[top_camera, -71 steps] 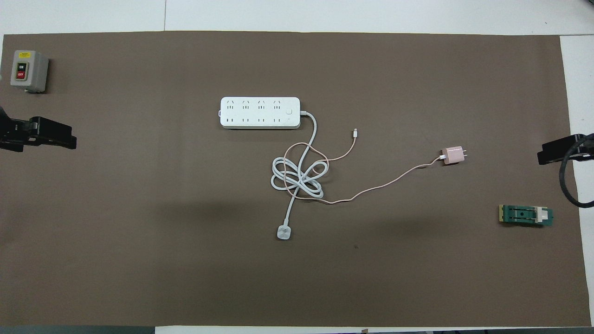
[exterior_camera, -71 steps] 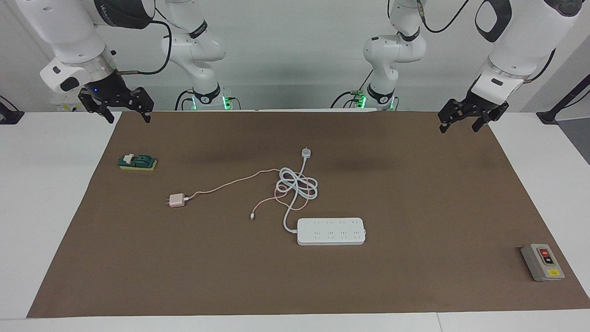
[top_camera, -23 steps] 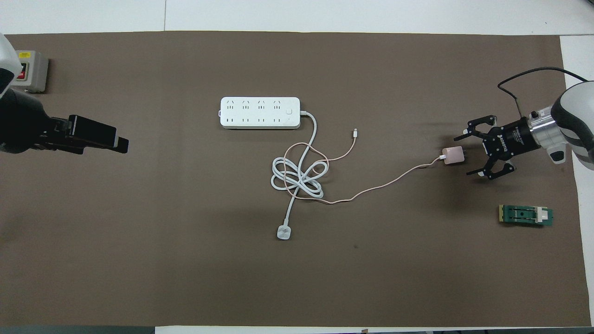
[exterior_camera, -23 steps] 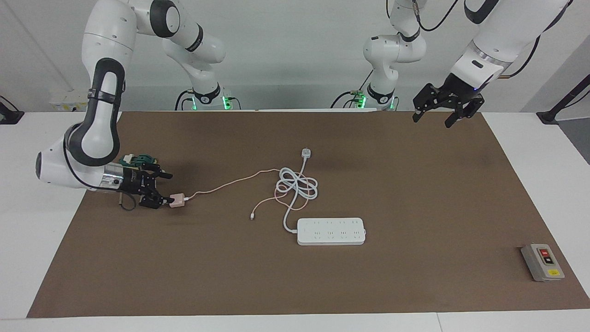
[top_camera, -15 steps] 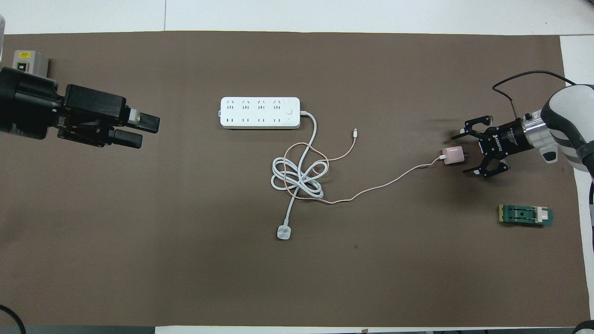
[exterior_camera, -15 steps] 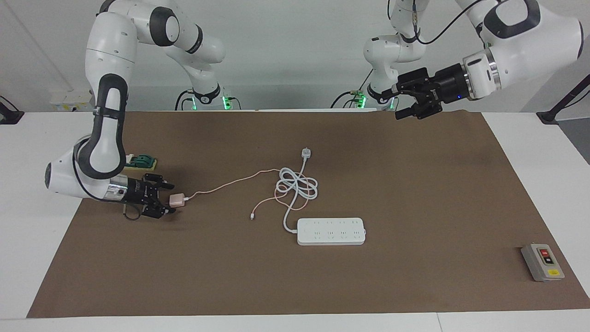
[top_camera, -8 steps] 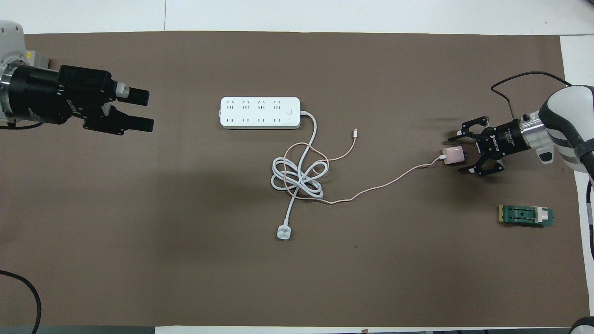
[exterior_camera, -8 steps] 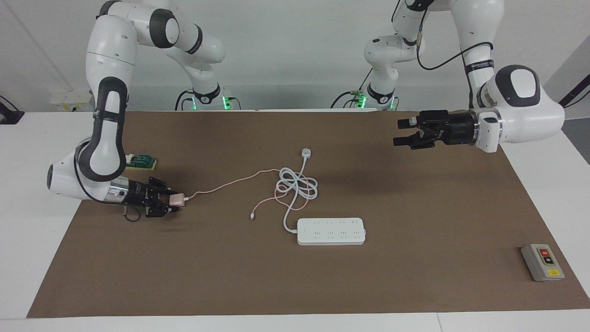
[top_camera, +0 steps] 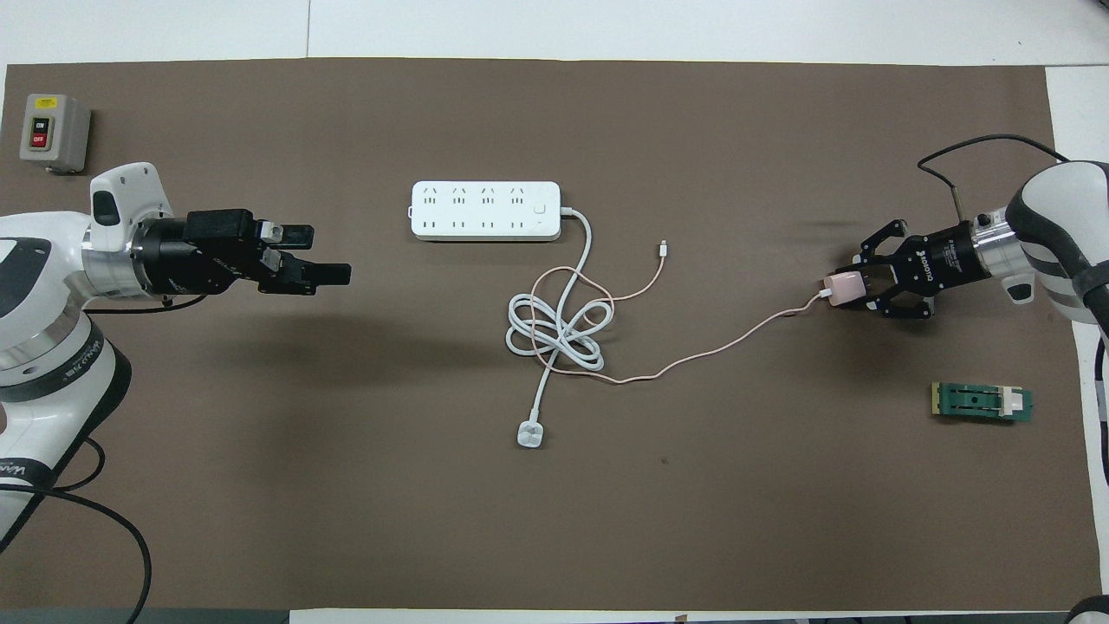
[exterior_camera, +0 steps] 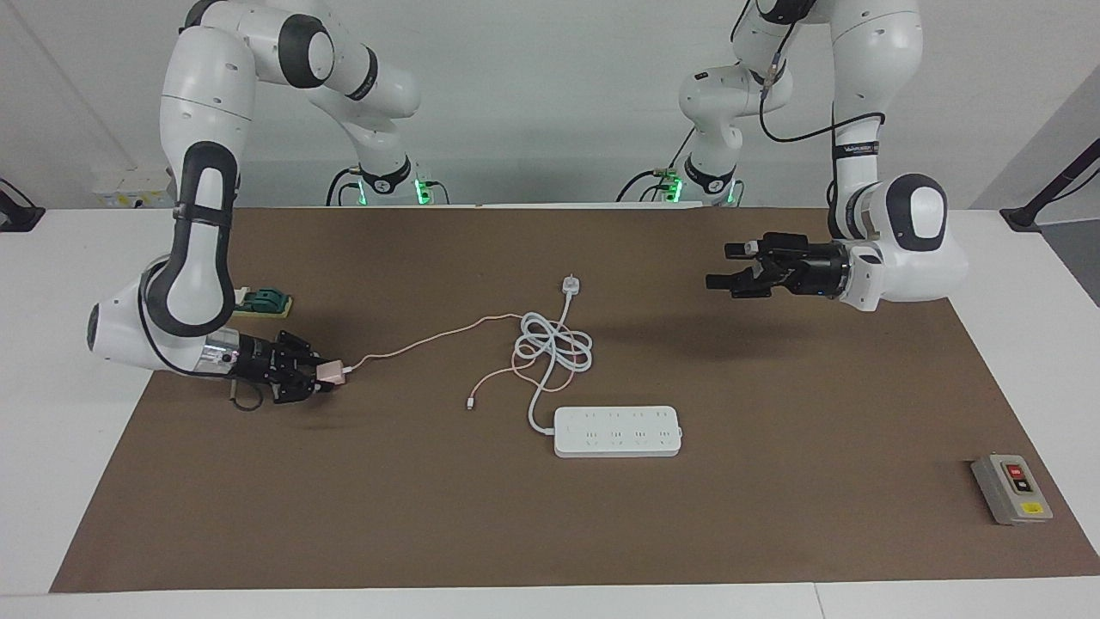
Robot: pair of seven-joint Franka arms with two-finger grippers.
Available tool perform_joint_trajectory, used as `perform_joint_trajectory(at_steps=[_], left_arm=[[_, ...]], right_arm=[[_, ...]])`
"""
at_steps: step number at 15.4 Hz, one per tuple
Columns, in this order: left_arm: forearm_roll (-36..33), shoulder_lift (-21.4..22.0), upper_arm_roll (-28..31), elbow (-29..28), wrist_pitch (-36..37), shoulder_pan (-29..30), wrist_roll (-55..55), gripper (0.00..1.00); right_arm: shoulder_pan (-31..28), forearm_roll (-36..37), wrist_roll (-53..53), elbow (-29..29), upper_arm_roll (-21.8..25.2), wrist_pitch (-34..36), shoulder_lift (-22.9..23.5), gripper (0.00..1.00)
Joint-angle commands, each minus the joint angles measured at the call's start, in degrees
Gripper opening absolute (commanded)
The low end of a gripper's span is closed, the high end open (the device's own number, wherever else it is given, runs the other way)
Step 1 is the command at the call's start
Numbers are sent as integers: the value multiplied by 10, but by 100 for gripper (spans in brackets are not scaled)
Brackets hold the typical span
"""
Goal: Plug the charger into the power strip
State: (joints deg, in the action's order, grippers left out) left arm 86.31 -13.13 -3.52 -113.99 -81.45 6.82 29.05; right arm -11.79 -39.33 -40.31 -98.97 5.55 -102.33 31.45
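Note:
The pale-pink charger (exterior_camera: 329, 370) (top_camera: 843, 287) lies on the brown mat toward the right arm's end. My right gripper (exterior_camera: 320, 376) (top_camera: 853, 288) lies low and tilted, shut on the charger from its prong side. The thin pink cable (exterior_camera: 421, 344) (top_camera: 710, 348) runs from it to the tangle of cords mid-table. The white power strip (exterior_camera: 617, 432) (top_camera: 485, 211) lies flat, sockets up, farther from the robots than the tangle. My left gripper (exterior_camera: 720, 266) (top_camera: 325, 253) hangs open and level over bare mat toward the left arm's end, holding nothing.
A thick white cord (exterior_camera: 553, 348) coils beside the strip and ends in a round white plug (exterior_camera: 571, 284) nearer the robots. A grey button box (exterior_camera: 1012, 489) sits at the left arm's end. A small green block (exterior_camera: 262, 302) lies just beside the right arm.
The right gripper's fingers have closed on the charger. The left arm has swung down and toward the middle of the table, its gripper still open.

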Motion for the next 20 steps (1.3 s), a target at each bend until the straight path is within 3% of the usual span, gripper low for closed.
perform_joint_trajectory(at_steps=[1, 8, 11, 16, 20], left_arm=[[21, -11, -2, -11, -1, -2, 78, 100], [21, -15, -3, -19, -53, -32, 77, 100], [21, -15, -4, -19, -80, -50, 76, 100], [20, -15, -4, -10, -111, -80, 78, 100], [20, -16, -5, -8, -130, -90, 92, 100]], right_arm=[[26, -7, -74, 35, -6, 26, -18, 0], [136, -11, -222, 62, -9, 49, -97, 0], [175, -46, -286, 72, -12, 49, -120, 0], [255, -72, -381, 105, -13, 29, -125, 0], [318, -78, -424, 113, -14, -42, -122, 0]])
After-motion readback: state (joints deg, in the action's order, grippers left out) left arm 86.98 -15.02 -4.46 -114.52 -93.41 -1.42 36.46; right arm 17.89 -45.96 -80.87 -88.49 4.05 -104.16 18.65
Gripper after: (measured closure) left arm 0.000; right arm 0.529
